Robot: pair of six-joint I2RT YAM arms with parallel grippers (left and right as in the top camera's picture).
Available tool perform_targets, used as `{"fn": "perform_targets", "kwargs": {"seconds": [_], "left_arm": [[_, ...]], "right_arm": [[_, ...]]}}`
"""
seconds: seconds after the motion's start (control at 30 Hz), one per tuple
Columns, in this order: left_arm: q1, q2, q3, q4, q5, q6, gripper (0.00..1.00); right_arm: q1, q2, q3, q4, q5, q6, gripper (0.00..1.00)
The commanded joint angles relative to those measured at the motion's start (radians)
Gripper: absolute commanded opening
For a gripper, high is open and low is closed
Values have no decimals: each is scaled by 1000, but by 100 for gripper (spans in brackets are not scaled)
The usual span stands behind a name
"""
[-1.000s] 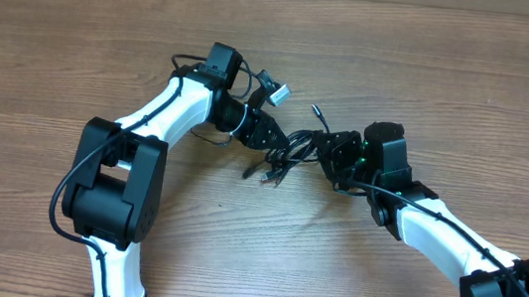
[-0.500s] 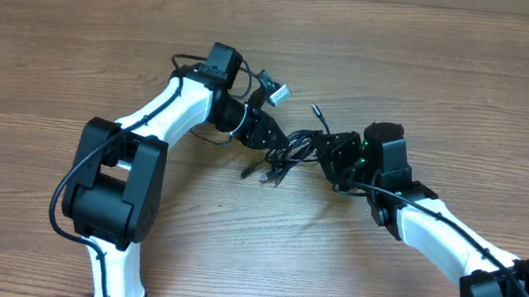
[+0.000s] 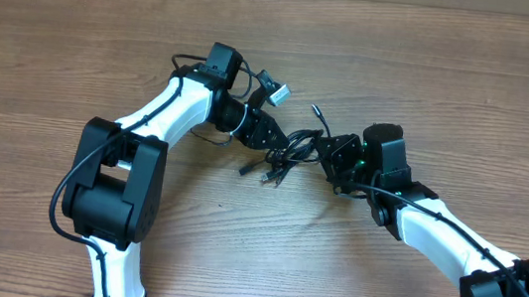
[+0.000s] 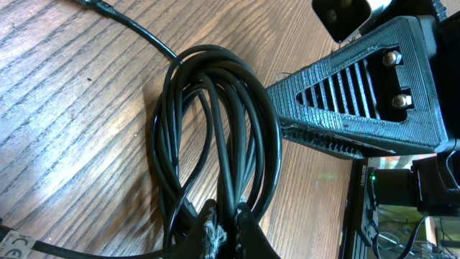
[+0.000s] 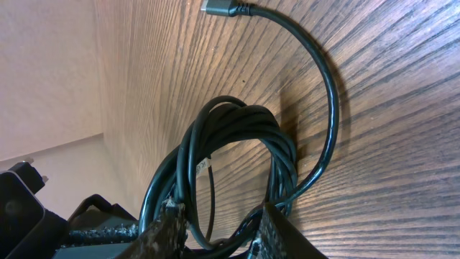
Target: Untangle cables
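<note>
The cables (image 3: 291, 152) are a tangle of thin black cords held up above the wood between my two grippers. My left gripper (image 3: 277, 143) comes in from the left. In the left wrist view it (image 4: 228, 229) is shut on one strand at the near end of the coiled cables (image 4: 215, 122). My right gripper (image 3: 327, 159) comes in from the right. Its fingers (image 5: 169, 232) stand partly apart and are closed on the bottom of the looped cables (image 5: 237, 144). One cord curves away to a grey plug end (image 5: 218, 6). Another plug end (image 3: 317, 108) points toward the far side.
A silver-white camera is mounted on the left wrist. The right gripper's ribbed black finger (image 4: 359, 101) fills the right of the left wrist view. Bare wooden table (image 3: 433, 68) surrounds the tangle. Both arm bases stand at the near edge.
The right wrist has turned very slightly. The cables and the left arm have not visibly moved.
</note>
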Motion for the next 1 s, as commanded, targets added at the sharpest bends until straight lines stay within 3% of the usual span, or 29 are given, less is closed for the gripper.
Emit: {"fn": "perform_targets", "kwargs": {"seconds": [0.0,0.53,0.97], "left_arm": [[-5,6,17,0,-25,-7,4],[-5,6,17,0,-25,-7,4],[-5,6,17,0,-25,-7,4]], "right_arm": [[6,5,15,-1,18,-16,32],[31,5,15,37,18,-67,32],[89,5,15,66,216,-67,33]]}}
